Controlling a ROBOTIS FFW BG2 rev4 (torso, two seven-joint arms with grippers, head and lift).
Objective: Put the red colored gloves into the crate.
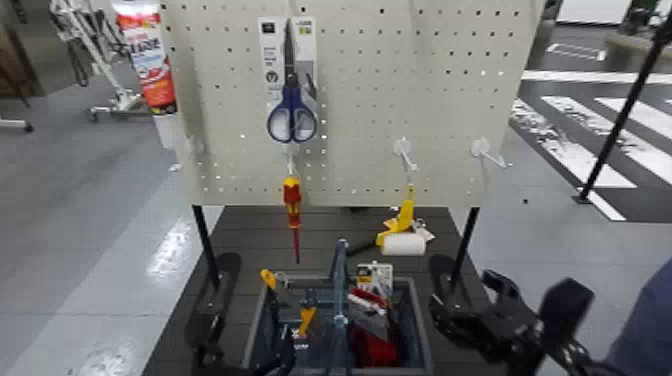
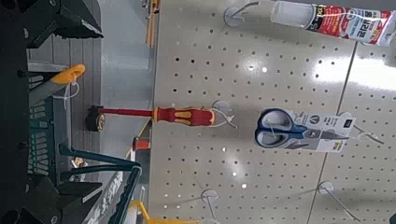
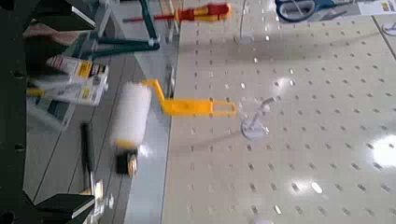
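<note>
Black right gripper (image 1: 461, 290) stands open beside the right edge of the crate (image 1: 423, 338), its fingers spread with nothing between them. Left gripper (image 2: 98, 110), also open, is low at the crate's left side. Red gloves (image 1: 375, 349) lie inside the grey-blue crate, in the part right of its raised central handle (image 1: 341, 300); a white-and-red card (image 1: 369, 312) shows just above them. Packaged goods (image 1: 375, 275) stand behind the gloves, and tools with yellow-orange handles (image 1: 283, 288) lean in the left part.

Behind the crate rises a pale pegboard (image 1: 225, 120). Blue-handled scissors (image 1: 291, 115) hang on it in their packaging, with a red and yellow screwdriver (image 1: 292, 200) upright below. Farther right hangs a paint roller (image 1: 404, 244) with a yellow frame and white sleeve, and a white hook (image 1: 487, 152) sticks out beyond it. A red and white tube (image 1: 150, 60) hangs at the upper left.
</note>
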